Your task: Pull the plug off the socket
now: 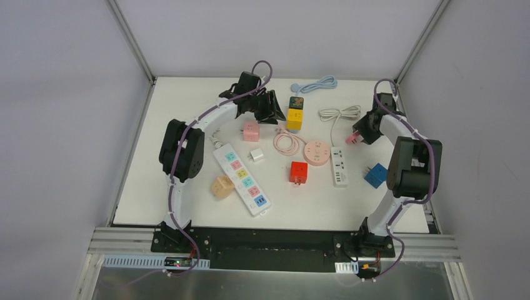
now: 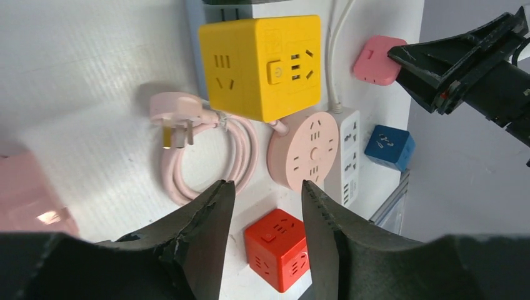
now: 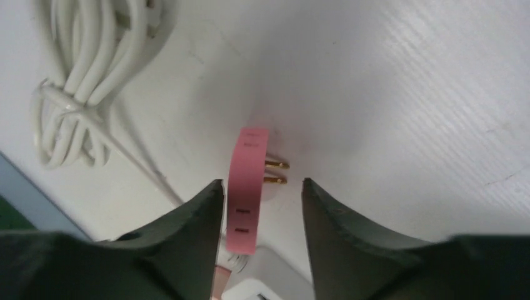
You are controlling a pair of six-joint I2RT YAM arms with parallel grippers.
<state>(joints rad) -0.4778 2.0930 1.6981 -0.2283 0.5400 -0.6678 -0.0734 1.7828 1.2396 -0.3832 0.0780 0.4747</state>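
A flat pink plug (image 3: 247, 187) with two gold prongs stands free of any socket, on or just above the table; I cannot tell which. It sits between the fingers of my right gripper (image 3: 261, 182), close against the left finger. That gripper is open, with a wide gap on the prong side. In the top view the plug (image 1: 352, 138) is at the right gripper (image 1: 359, 134), just beyond the white power strip (image 1: 339, 166). My left gripper (image 1: 270, 107) is open and empty above the table near the yellow cube socket (image 2: 265, 62).
On the table are a red cube (image 1: 298, 172), round pink socket (image 1: 317, 152) with its coiled pink cable (image 1: 286, 142), blue cube (image 1: 375, 175), long multicolour strip (image 1: 242, 178), beige cube (image 1: 221, 186), pink cube (image 1: 250, 130), white adapter (image 1: 255, 154) and a bundled white cable (image 3: 94, 75).
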